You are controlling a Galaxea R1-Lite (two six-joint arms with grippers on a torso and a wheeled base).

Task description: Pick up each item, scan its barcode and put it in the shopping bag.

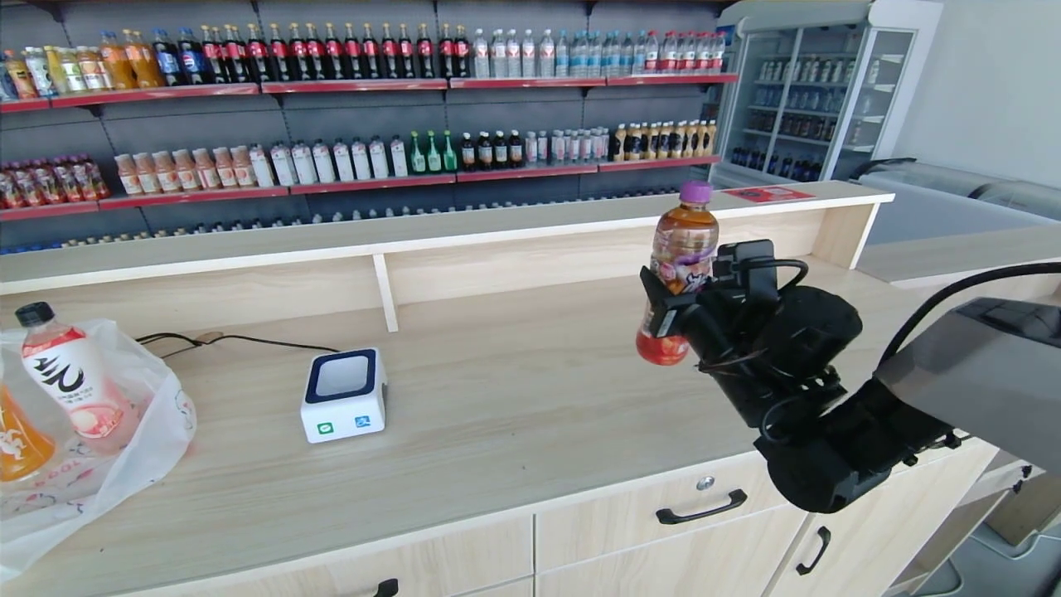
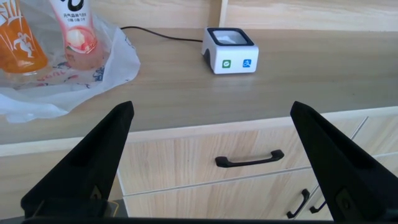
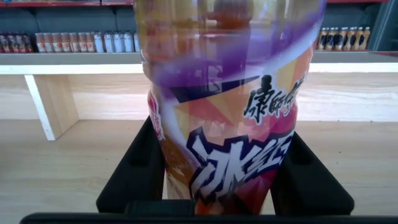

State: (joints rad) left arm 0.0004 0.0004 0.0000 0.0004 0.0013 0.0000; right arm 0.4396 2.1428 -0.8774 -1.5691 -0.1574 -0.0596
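At the far left of the pale wooden counter (image 1: 514, 414) lies the translucent white plastic shopping bag (image 1: 162, 410). Its mouth is slack and open, and a pink-labelled bottle with a black cap (image 1: 70, 377) and an orange bottle (image 1: 21, 444) are already inside. The left tool (image 2: 211, 109) hangs in front of the counter's drawer fronts (image 2: 186, 168) with its two black fingers spread wide and nothing between them.

Near the middle of the counter sits the small white box scanner (image 1: 343, 396), its dark-blue-framed window facing up and slightly forward. A thin black cable (image 1: 249, 338) runs along the counter behind it.

On the right, the right tool (image 1: 663, 307) is closed around the lower half of a clear plastic tea bottle with amber drink and a purple cap (image 1: 684, 249). It holds the bottle upright above the counter, well apart from the scanner.

The step in hand looks like the scan. To do it well, the bottle should travel left at its present height, clear of the counter, and stop just over the window. The wrist should then roll so the barcode faces down into the glass. Where the barcode sits on the label cannot be made out, so a slow turn over the window is the safer course. The fingers cover part of the label, so a tilt may be needed. After that, the bottle goes to the bag's open mouth.
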